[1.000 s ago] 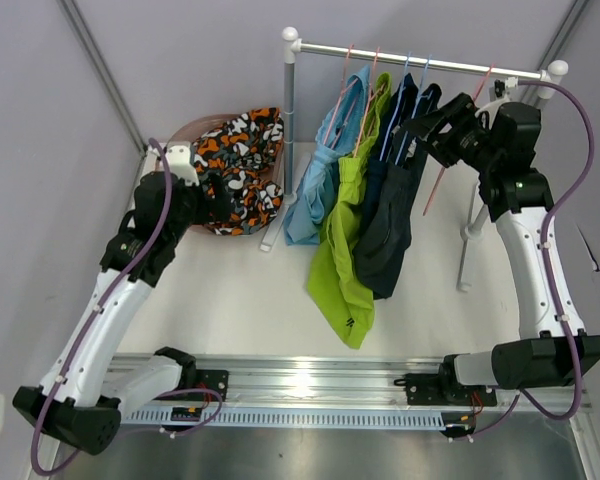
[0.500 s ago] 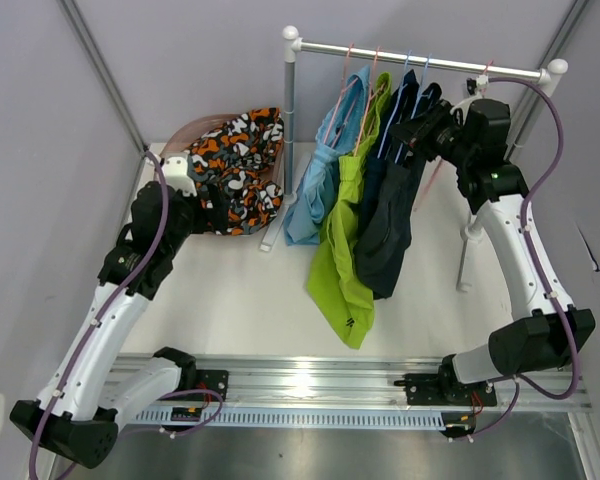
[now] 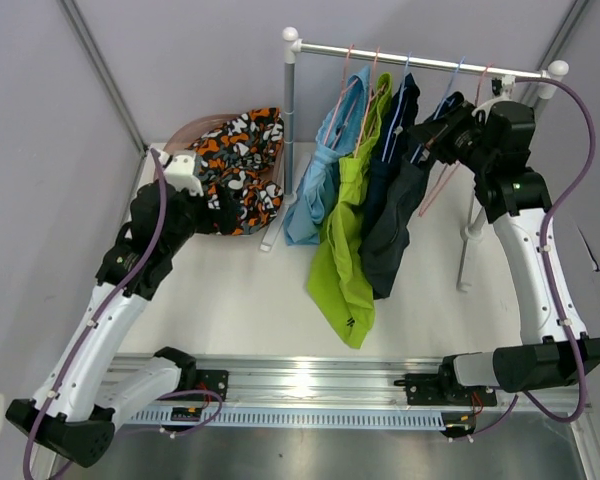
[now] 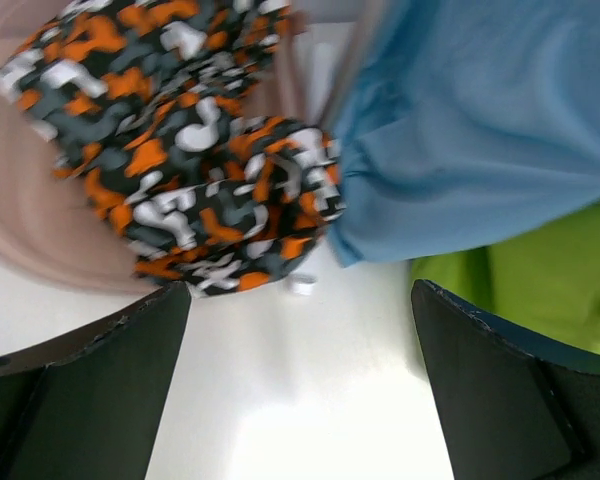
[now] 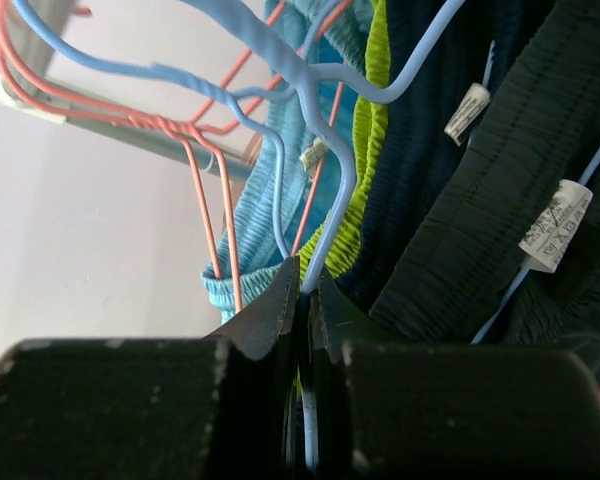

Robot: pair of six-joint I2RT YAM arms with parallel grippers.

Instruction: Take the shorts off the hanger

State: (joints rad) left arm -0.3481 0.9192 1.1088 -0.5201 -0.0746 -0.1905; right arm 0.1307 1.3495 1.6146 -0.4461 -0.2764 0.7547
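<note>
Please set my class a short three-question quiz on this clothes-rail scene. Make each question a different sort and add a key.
1. True or false: the left gripper is shut on the patterned shorts.
2. What is the right gripper clamped on? A) a pink hanger B) a light blue wire hanger C) lime green fabric
3. Fill in the blank: ____ pairs of shorts hang from the rail.

Key
1. False: its fingers stand open with nothing between them.
2. B
3. four
</note>
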